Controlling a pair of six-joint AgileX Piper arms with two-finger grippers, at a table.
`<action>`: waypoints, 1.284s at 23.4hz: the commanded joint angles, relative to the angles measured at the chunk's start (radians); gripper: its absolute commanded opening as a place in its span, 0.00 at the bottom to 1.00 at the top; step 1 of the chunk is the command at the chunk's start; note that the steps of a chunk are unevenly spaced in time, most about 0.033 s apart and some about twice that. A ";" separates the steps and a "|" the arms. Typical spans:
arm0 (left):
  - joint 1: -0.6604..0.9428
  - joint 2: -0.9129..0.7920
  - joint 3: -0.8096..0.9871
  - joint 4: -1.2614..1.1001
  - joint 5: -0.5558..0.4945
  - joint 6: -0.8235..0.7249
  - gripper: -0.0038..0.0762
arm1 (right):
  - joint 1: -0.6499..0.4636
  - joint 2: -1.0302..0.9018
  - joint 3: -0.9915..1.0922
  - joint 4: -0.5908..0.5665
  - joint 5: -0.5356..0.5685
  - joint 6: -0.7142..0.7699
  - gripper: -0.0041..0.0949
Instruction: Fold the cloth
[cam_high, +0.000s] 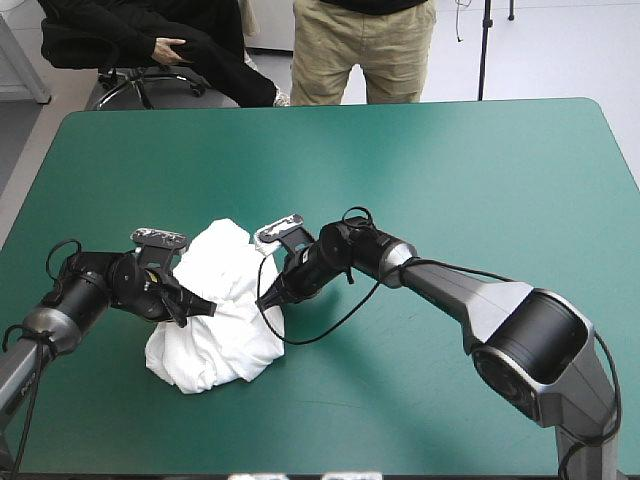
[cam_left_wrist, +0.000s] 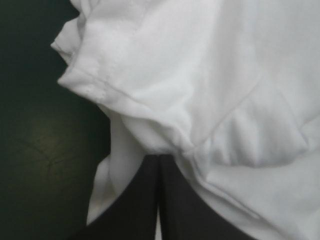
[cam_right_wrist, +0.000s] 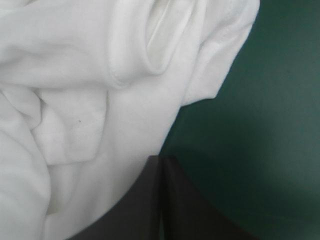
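no readable text, label, brand or number on the t-shirt (cam_high: 225, 320) or the teal-green cover (cam_high: 450, 170)

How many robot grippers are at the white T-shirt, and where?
2. The left gripper is at the left side of the heaped T-shirt, the right gripper at its right side; none appears hidden.

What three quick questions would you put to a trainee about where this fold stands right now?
1. True or false: the T-shirt lies spread flat on the teal-green table.
2. The left gripper and the right gripper are: A) both raised clear of the T-shirt; B) one at each side of the heap; C) both at the table's far edge.
3. Fill in: each gripper's fingers are ____ (open or shut).
Key: 1 false, it is a crumpled heap; 2 B; 3 shut.
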 joint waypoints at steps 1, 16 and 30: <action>-0.004 -0.023 -0.022 -0.012 -0.022 -0.004 0.03 | -0.001 -0.057 -0.023 0.021 -0.023 -0.011 0.02; -0.004 -0.023 -0.022 -0.012 -0.007 -0.004 0.03 | -0.037 -0.080 -0.025 0.021 -0.031 0.060 0.23; -0.004 -0.026 -0.095 0.139 0.088 -0.031 0.36 | -0.293 -0.347 -0.025 -0.255 0.340 0.081 0.53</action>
